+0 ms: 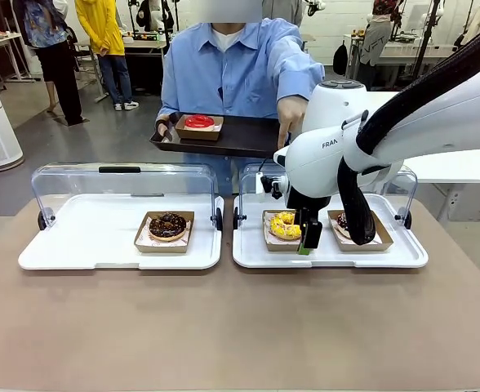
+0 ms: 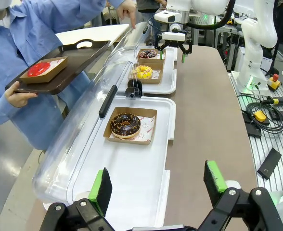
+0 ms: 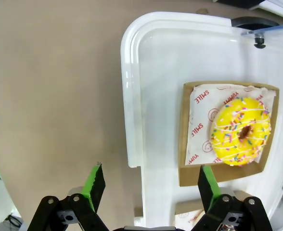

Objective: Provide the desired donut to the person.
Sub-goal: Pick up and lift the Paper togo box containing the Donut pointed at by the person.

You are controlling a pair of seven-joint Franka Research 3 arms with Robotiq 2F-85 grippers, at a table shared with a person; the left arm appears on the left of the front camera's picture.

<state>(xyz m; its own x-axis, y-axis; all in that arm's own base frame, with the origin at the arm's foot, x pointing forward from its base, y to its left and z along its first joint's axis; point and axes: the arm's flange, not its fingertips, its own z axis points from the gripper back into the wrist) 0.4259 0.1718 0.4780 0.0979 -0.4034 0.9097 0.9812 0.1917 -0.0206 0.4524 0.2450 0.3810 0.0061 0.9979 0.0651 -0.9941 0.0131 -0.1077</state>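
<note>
One yellow sprinkled donut [image 1: 285,225] lies just left of and beyond right claw [image 1: 309,238]; jaws spread wide, empty; far nearer than left claw [image 2: 159,179].

White trays [image 1: 85,237] glossy plastic; lids [image 1: 77,184] clear plastic; boxes [image 3: 213,174] brown cardboard, paper liners [image 3: 199,120]; yellow donut [image 3: 230,137] glossy icing; tabletop [image 1: 224,327] matt, smooth.
</note>
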